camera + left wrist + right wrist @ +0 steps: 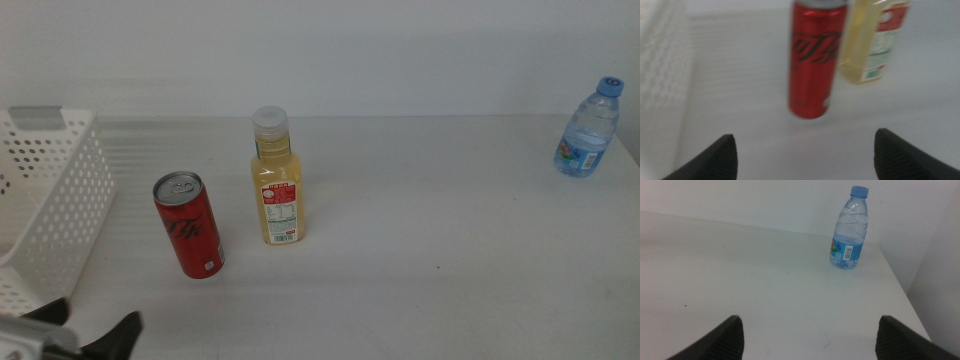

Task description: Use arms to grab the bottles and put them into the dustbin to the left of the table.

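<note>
Upright water bottle [849,230] on table [740,275]

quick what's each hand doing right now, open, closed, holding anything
Left hand: open, holding nothing, low at the table's near left, facing the red can.
Right hand: open, holding nothing, facing the water bottle.

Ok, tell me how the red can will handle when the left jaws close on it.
The red can stands upright, tall and narrow, so a nudge could tip it, then it might roll. Its tab looks unopened, so probably full and heavy. Its glossy wall may slip.
</note>
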